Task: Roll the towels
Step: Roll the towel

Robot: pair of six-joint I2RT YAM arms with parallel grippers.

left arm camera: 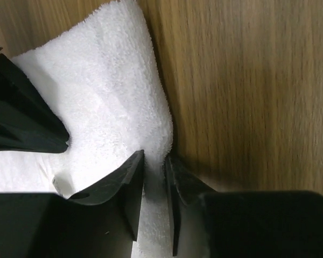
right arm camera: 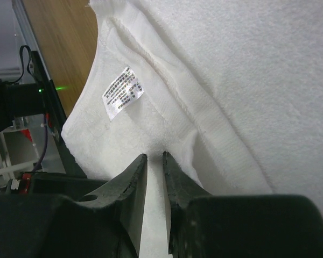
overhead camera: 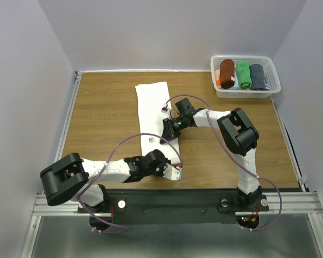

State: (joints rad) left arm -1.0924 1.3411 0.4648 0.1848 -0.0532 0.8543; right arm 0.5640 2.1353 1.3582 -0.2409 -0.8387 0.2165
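The white towel [overhead camera: 152, 107] is laid lengthwise down the middle of the table [overhead camera: 107, 107], its lower end pinched by the almost-closed left fingers [left arm camera: 128, 188] and its right edge by the equally narrowed right fingers [right arm camera: 132, 185], presumably so that an even roll can be begun.

white towel [left arm camera: 113, 107]: fluffy looped cloth, matt
care label [right arm camera: 123, 91]: thin, smooth, printed
worktop [left arm camera: 247, 80]: wood grain, smooth, faint sheen
my left hand [left arm camera: 154, 161]: black plastic, matt, smooth
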